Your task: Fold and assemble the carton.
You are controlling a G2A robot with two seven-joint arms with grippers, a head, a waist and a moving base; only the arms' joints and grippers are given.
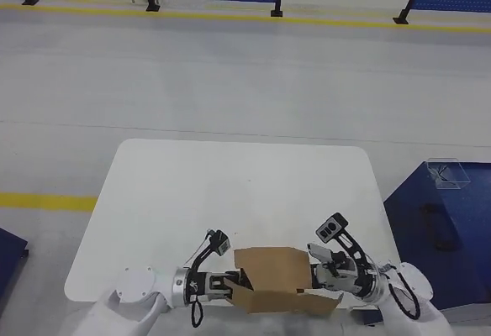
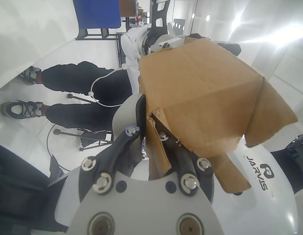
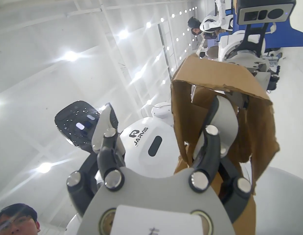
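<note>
At worktop near edge: one carton; left gripper jaws clamped it, right gripper jaws stood apart, straddling wall.

Brown carton, white table, blue cabinet

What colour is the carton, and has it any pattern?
The carton is plain brown, with no pattern; the left wrist view shows it best.
</note>
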